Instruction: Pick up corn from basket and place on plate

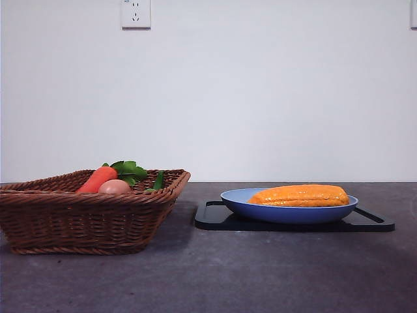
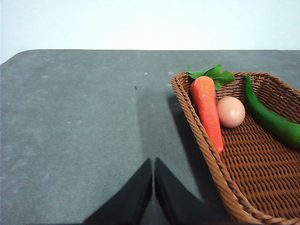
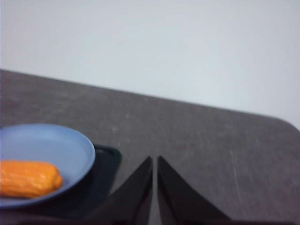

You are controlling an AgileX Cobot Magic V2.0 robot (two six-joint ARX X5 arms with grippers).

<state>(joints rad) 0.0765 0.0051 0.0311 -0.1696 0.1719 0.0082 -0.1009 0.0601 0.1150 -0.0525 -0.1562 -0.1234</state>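
The corn (image 1: 300,195) lies on the plate (image 1: 287,214), which sits on a black tray (image 1: 215,218). The basket (image 1: 85,222) holds a carrot (image 1: 96,179). Left tool (image 2: 153,161) and right tool (image 3: 154,159) are both closed, empty. No legible writing.

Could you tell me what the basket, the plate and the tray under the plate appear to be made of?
The basket looks like brown woven wicker: interlaced strands and a braided rim show. The plate seems to be light-blue plastic, smooth, uniform and matte, though glazed ceramic cannot be ruled out. The tray looks like black plastic with a flat, dull finish and rounded corners; the pictures leave its material open.
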